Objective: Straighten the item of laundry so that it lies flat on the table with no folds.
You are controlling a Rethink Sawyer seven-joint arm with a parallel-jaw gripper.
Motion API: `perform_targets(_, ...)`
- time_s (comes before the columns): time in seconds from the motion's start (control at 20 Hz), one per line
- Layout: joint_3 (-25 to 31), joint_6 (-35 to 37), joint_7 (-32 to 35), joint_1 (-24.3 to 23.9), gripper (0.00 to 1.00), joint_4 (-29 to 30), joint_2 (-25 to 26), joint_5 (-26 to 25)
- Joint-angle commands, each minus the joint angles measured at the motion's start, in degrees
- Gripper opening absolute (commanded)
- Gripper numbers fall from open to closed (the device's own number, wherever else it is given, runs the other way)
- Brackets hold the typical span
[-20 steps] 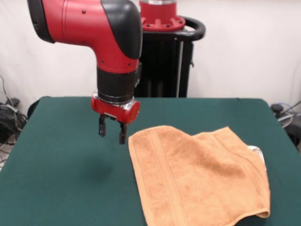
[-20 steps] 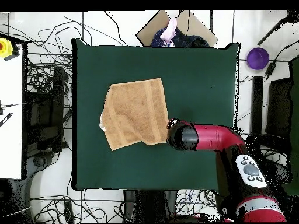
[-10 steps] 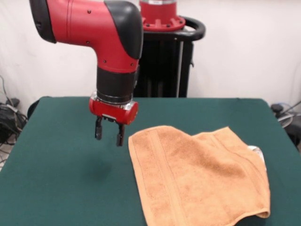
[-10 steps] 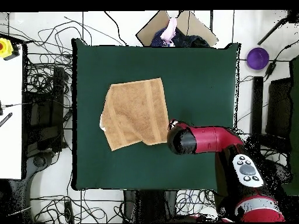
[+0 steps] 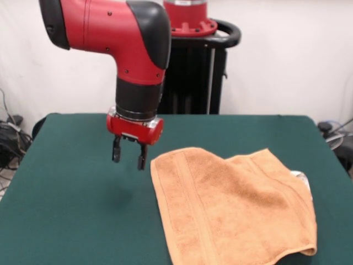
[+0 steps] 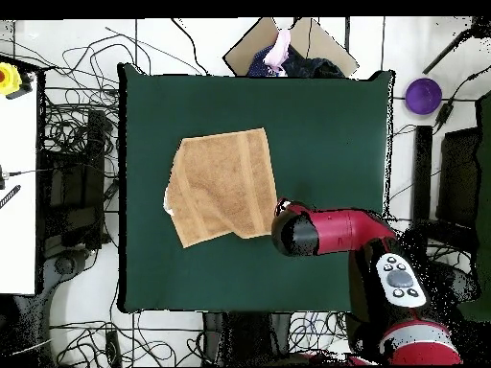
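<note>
The orange-tan towel (image 5: 229, 204) lies on the dark green table (image 5: 66, 210), toward the right in the front view, with one corner folded over near its far right side. A small white tag (image 5: 302, 178) peeks out at its right edge. In the overhead view the towel (image 6: 222, 185) lies left of centre on the table (image 6: 326, 125). My gripper (image 5: 128, 155) hangs open and empty just above the table, beside the towel's far left corner and not touching it. In the overhead view the arm's red and black wrist (image 6: 292, 230) hides the gripper.
The black pedestal (image 5: 193, 72) stands behind the table's far edge. Cables (image 6: 72, 125) lie on the floor around the table. A purple round object (image 6: 423, 95) and a cardboard box (image 6: 288, 43) sit beyond the table edges in the overhead view.
The arm has shifted slightly; in the overhead view the wrist has moved a little toward the towel's corner. The towel has not moved.
</note>
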Motion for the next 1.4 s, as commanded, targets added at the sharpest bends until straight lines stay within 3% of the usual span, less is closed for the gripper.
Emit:
perform_targets(0.05,-1.02,-4.61,3.69,2.67,1.00,5.27,0.84,-2.42)
perform_targets(0.3,-5.04,-8.66,6.55,7.61,1.00,5.60,1.24,-3.02)
perform_targets(0.65,-1.70,-11.73,3.40,6.65,1.00,9.01,0.69,-1.69)
perform_targets(0.9,9.24,-10.32,-3.91,-1.56,1.00,11.23,2.23,-2.64)
perform_targets(1.4,20.43,-4.30,-11.19,-9.20,1.00,11.64,4.48,-5.13)
